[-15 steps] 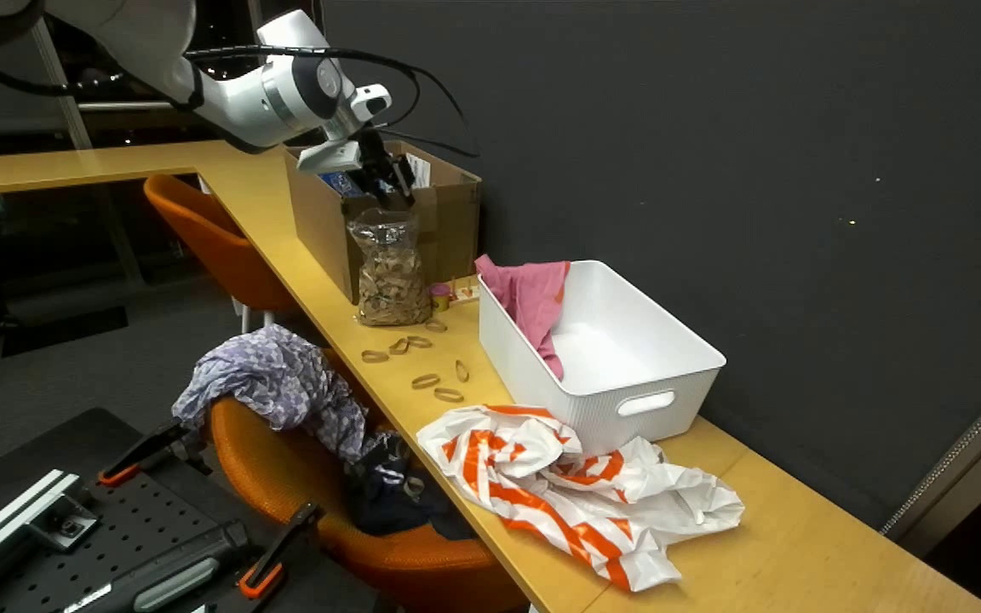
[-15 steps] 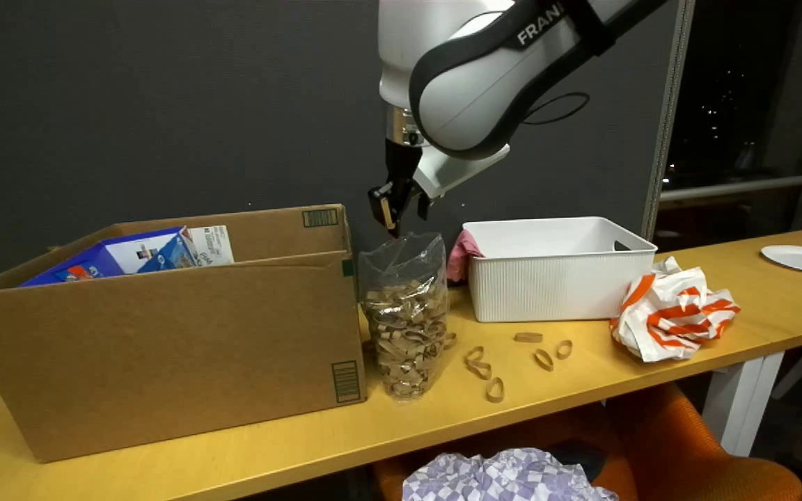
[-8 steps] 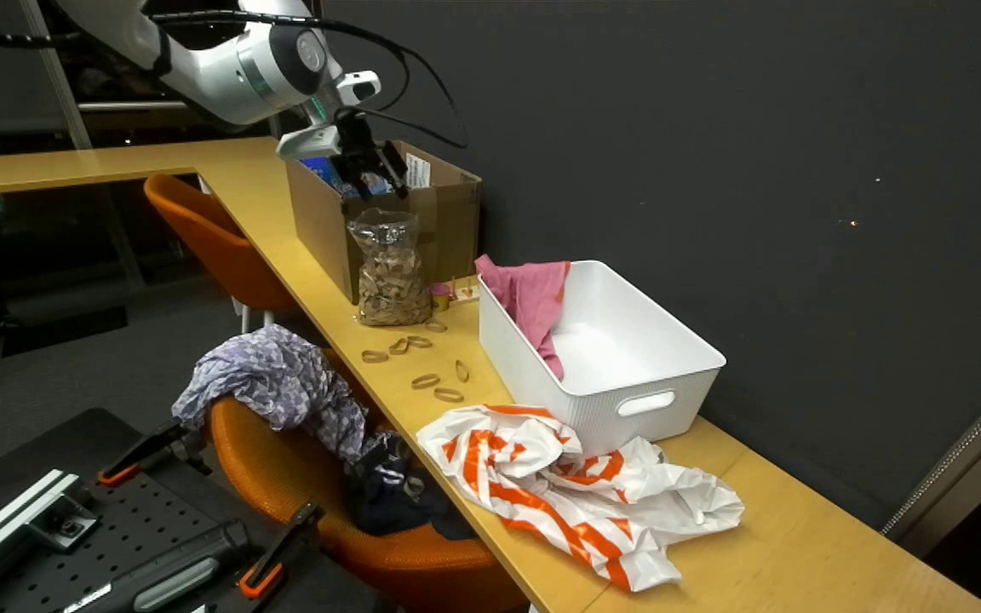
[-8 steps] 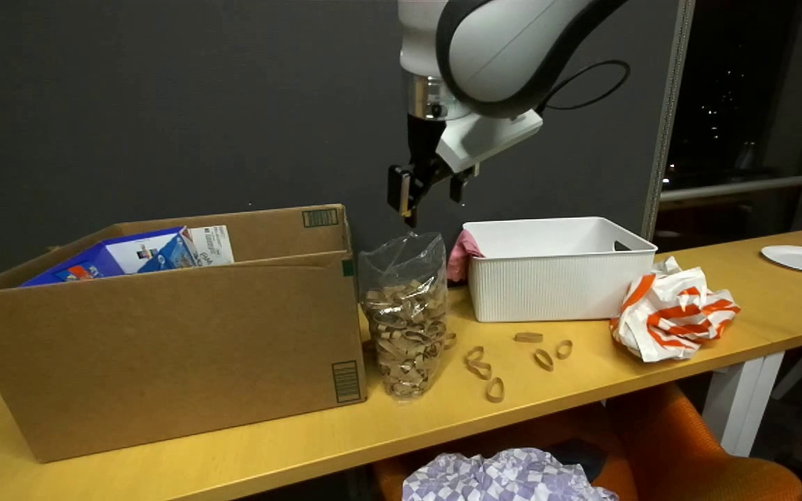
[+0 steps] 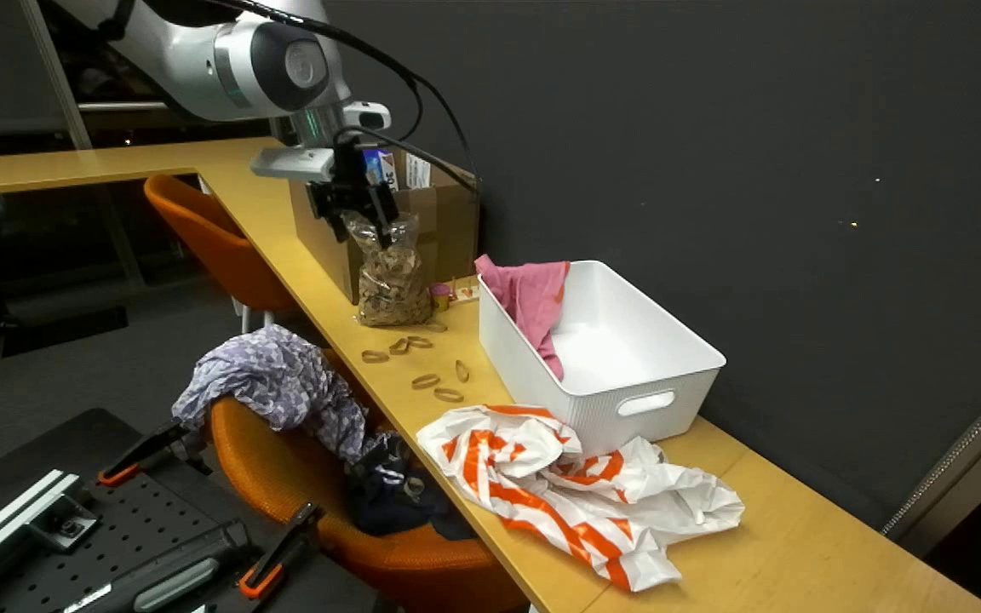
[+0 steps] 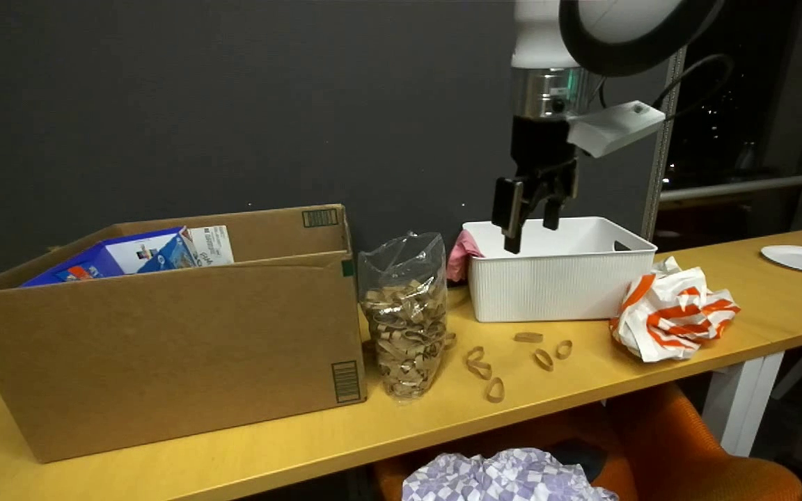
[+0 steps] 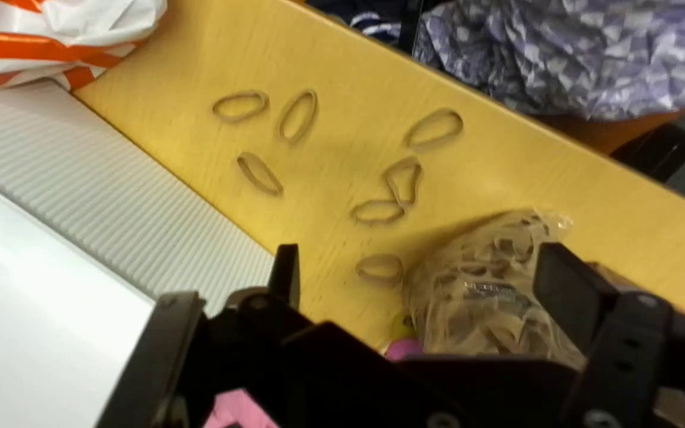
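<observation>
Wrist view: 7 oval bands (image 7: pixel 402 204) near a crinkled plastic bag (image 7: pixel 491 291).

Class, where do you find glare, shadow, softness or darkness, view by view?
Wrist view: the tan loops look soft, a faint shadow lies on the table beside the plastic bag, and the gripper is mostly dark. Both exterior views: glints on the plastic bag. In an exterior view: a nearly black window.

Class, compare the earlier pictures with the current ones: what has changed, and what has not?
In an exterior view, the arm moved rightward from above the clear bag, and the jaws opened wider. Nothing is visibly picked up or released. The clear bag, loose loops, white basket and cardboard box stayed put.
</observation>
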Available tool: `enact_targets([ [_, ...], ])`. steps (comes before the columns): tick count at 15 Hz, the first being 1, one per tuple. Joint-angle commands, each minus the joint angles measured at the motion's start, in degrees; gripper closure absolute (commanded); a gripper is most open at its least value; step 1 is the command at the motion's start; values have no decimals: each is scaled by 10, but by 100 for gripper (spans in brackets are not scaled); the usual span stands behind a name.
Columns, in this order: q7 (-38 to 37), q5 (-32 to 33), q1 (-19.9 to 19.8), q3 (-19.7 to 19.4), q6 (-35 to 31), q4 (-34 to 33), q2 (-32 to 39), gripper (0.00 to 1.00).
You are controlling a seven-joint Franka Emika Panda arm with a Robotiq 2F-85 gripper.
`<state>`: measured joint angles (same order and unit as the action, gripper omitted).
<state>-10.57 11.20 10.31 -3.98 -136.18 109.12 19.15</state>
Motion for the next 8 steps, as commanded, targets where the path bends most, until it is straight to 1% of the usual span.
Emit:
enact_targets([
  [1, 140, -56, -66, 35, 51, 10, 7, 0],
  [2, 163, -49, -74, 35, 68, 0, 20, 0],
  [3, 170, -32, -74, 32, 78, -16, 40, 0],
  [8, 172, 59, -48, 22, 70, -90, 143, 0],
])
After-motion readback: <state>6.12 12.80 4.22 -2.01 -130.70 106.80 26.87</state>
